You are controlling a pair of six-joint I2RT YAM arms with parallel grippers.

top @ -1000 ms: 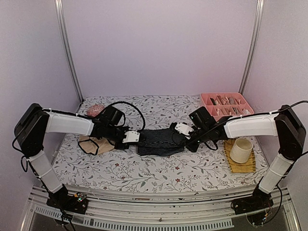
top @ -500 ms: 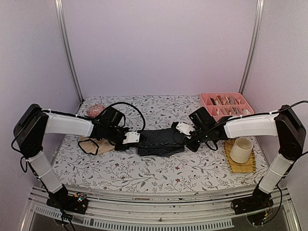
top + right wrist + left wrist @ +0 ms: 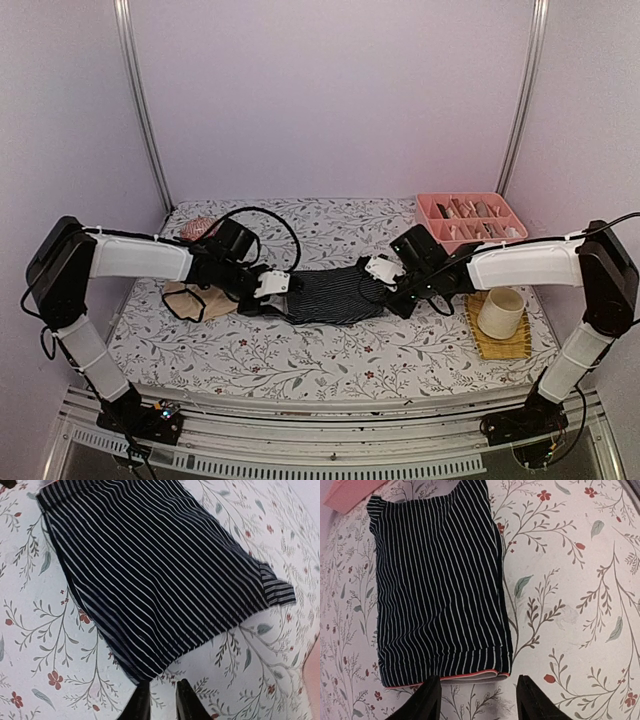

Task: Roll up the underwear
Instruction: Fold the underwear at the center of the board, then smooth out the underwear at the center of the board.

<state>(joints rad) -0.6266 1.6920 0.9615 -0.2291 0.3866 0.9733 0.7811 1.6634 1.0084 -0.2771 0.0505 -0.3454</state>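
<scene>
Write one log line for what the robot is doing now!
task: roll underwear | left end effector: open, at red-trimmed edge of navy briefs | right end effector: narrowly open, at opposite edge | cloth: flat, unrolled

Beige briefs (image 3: 183, 300) partly behind left arm (image 3: 140, 258); pink tray (image 3: 424, 215) contents indistinct.

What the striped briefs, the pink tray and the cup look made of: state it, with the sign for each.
Striped briefs: soft knit cloth, matte; it lies limp with folded hems. Pink tray: likely moulded plastic, smooth thin dividers. Cup: cream, probably ceramic or plastic; too small to tell.
</scene>
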